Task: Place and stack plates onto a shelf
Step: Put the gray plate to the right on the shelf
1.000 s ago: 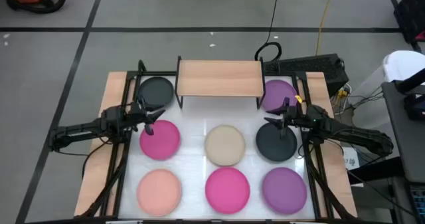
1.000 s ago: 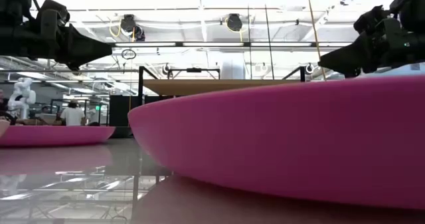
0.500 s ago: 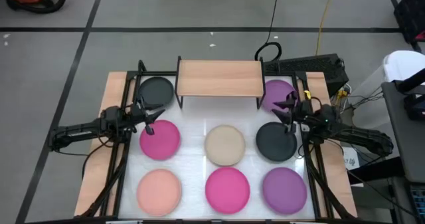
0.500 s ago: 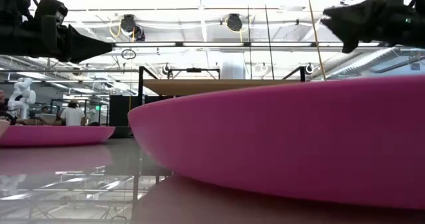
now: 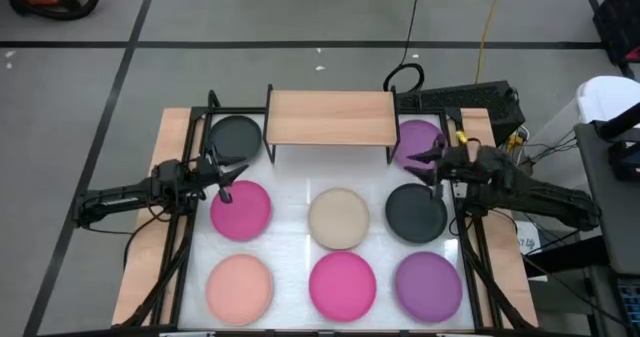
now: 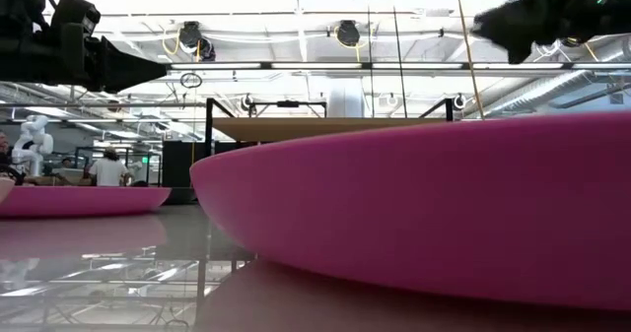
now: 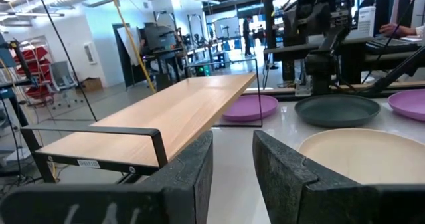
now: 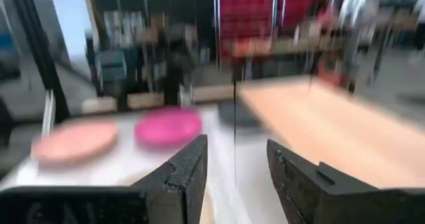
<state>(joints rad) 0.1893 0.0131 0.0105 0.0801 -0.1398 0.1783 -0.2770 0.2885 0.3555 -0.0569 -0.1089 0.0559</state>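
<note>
Right gripper hangs above the table's right side with its fingers spread and nothing between them, between the purple plate at the back right and the black plate just in front of it. In its own wrist view the two dark fingers stand apart, with the shelf ahead on one side and a pink plate and a peach plate farther off.

Left gripper is over the left side, also spread and empty, between the other black plate at the back left and the pink plate in front of it. Its wrist view looks past parted fingers along the wooden shelf top toward the beige plate.

The shelf stands at the back middle of the table, bare, with no plate on it. Beige plate lies in the centre; along the front edge lie a peach plate, a pink plate and a purple plate. All eight plates lie flat on the table, apart from one another.
</note>
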